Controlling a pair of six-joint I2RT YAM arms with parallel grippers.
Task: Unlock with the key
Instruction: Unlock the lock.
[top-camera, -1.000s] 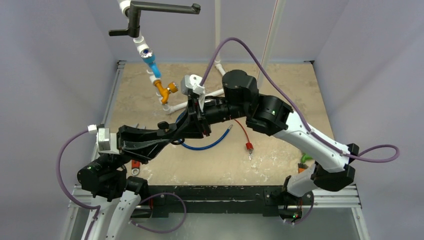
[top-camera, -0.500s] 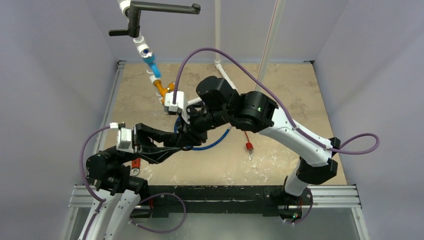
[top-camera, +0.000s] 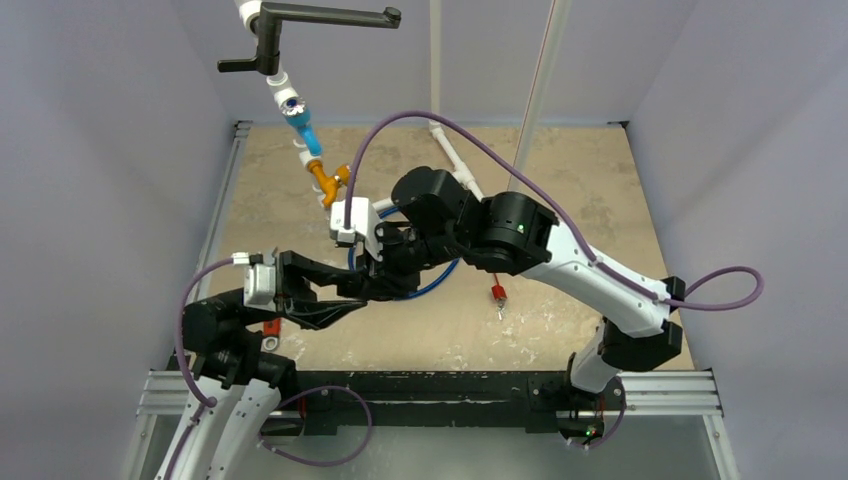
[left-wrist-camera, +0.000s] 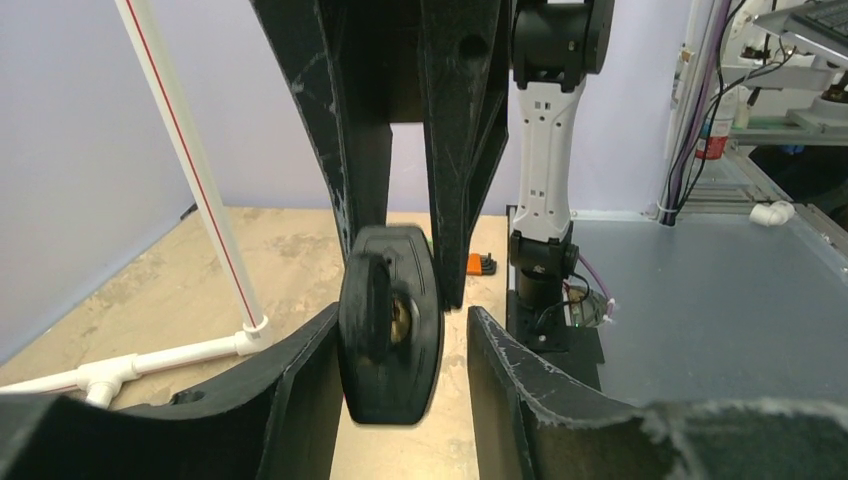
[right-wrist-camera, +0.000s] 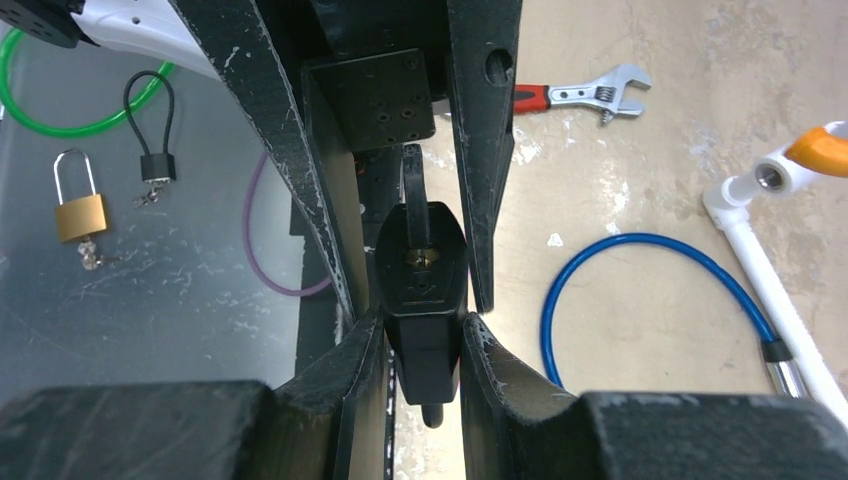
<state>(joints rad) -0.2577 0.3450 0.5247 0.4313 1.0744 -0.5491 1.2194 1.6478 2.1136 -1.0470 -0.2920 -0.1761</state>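
Note:
My right gripper (right-wrist-camera: 424, 345) is shut on a black lock body (right-wrist-camera: 425, 300) and holds it in the air above the table. The lock's brass keyhole (right-wrist-camera: 420, 255) carries a black-headed key (right-wrist-camera: 413, 190). In the left wrist view the lock (left-wrist-camera: 395, 375) and key head (left-wrist-camera: 368, 300) sit between the spread fingers of my left gripper (left-wrist-camera: 400, 350), which is open; a gap shows on the right side. From the top view, the two grippers meet tip to tip, left gripper (top-camera: 362, 290), right gripper (top-camera: 378, 275). The blue cable (top-camera: 432, 283) lies on the table below.
A white pipe with an orange valve (top-camera: 330, 180) stands at the back left. A red-handled wrench (right-wrist-camera: 575, 95) lies near the left base. A brass padlock (right-wrist-camera: 80, 215), a small black cable lock (right-wrist-camera: 150, 160) and a green cable (right-wrist-camera: 60, 125) lie on the grey surface. A red connector (top-camera: 496, 292) lies at centre.
My right wrist has moved lower with the lock. My left wrist has shifted right, so its fingers now stand around the lock and key.

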